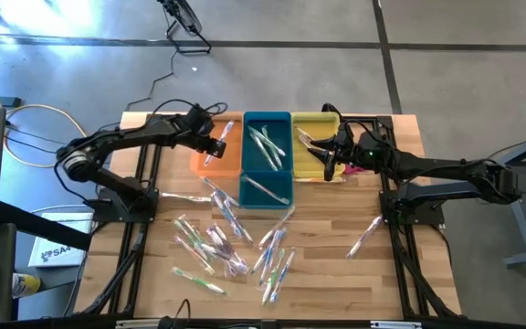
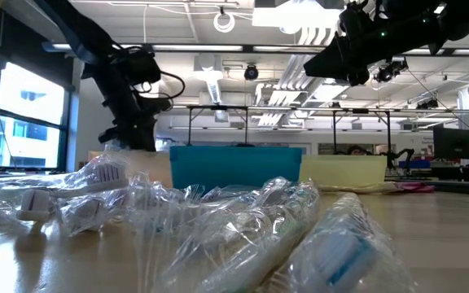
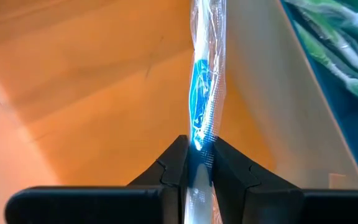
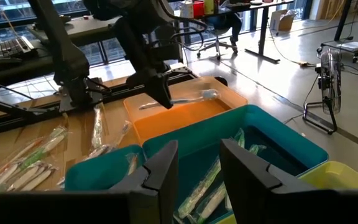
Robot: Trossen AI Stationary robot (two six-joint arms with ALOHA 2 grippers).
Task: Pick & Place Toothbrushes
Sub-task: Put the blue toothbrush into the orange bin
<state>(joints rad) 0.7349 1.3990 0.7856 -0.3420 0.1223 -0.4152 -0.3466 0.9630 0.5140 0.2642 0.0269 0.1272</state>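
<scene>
Toothbrushes in clear shiny wrappers lie in a loose pile on the light wooden table, in the lower middle of the high view. One more wrapped toothbrush lies alone, to the right of the pile.

At the upper left of the high view, the left gripper hangs over the orange plastic bin. Its two dark fingers are pinching a wrapped toothbrush with a blue head. In the left wrist view the brush sticks straight out from between the fingers, over the orange floor of the bin.

Next to the orange bin, in the upper middle, stands the blue plastic bin. Several wrapped toothbrushes with green and white handles lie inside it.

To the right of the blue bin is the yellow plastic bin. The right gripper is over this bin. Its fingers are spread apart a little and nothing is between them, as the right wrist view shows.

In the low view, the crinkly wrappers fill the bottom of the frame, and the blue and yellow bins stand behind them in the middle.
</scene>
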